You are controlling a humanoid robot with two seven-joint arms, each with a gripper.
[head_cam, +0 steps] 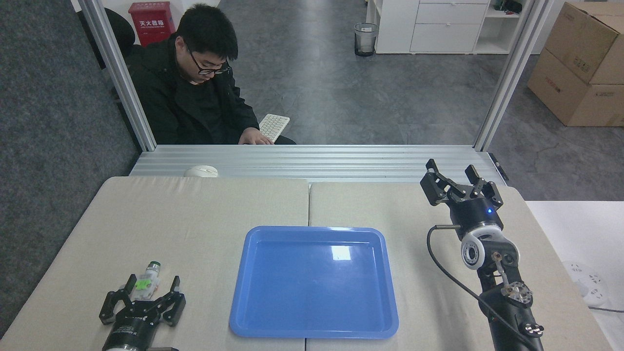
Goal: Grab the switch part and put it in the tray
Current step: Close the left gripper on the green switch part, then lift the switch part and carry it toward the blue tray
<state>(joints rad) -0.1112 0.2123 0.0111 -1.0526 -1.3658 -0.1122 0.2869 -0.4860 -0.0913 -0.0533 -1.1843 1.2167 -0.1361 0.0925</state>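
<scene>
You're at the grasp, not past it — your left tool (151,285) has its dark fingers spread wide around the switch part (145,280), which lies on the padded beige table (204,219), not yet clamped or lifted. The carry and the drop are left. The part is white plastic with a green middle and a silvery round end. The tray (314,282) — glossy blue, shallow, round-cornered — holds nothing. Your right tool (456,180) hangs open, empty.

Bare padded table (204,219) between switch part (145,282) and tray (312,282), nothing standing in between
</scene>
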